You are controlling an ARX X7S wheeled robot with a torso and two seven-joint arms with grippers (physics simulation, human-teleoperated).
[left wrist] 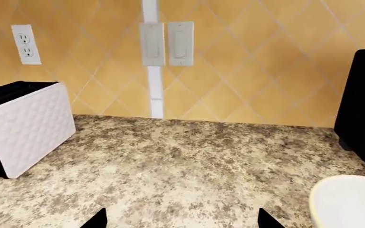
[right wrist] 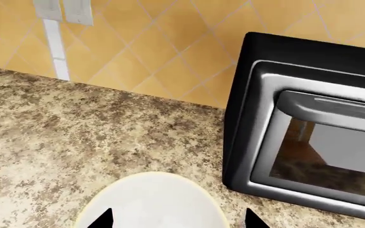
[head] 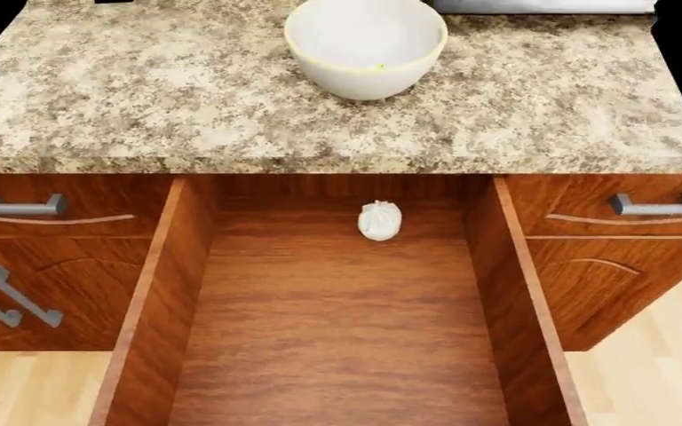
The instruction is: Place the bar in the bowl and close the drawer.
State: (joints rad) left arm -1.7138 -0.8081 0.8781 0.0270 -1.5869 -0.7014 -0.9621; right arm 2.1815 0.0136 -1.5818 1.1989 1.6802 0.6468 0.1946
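In the head view the white bowl stands on the speckled countertop, well back from its front edge. Below it the wide wooden drawer is pulled fully open. The small white bar lies at the back of the drawer floor, touching nothing else. My left gripper is open over bare counter, with the bowl's rim off to one side. My right gripper is open away from the bowl, holding nothing. Neither gripper's fingers show in the head view.
A white toaster and a black microwave stand at the back of the counter against the tiled wall. Narrower drawer fronts with grey handles flank the open drawer, and wood floor lies below.
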